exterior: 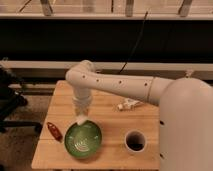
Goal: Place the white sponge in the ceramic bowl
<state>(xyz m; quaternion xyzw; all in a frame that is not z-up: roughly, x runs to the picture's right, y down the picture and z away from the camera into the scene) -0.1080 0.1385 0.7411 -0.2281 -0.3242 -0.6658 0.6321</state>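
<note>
The ceramic bowl (pixel 70 145) is green with pale swirl lines and sits at the front left of the wooden table (pixel 112 125). My gripper (pixel 82 118) points straight down over the bowl's far rim. A small off-white block, the white sponge (pixel 81 120), shows at its tips, just above the rim. The gripper is shut on it. The arm reaches in from the right and hides the table's right side.
A red object (pixel 54 131) lies left of the bowl near the table's left edge. A white cup with a dark inside (pixel 135 141) stands right of the bowl. An elongated white tool (pixel 129 105) lies behind it. A dark chair (pixel 10 97) stands at the left.
</note>
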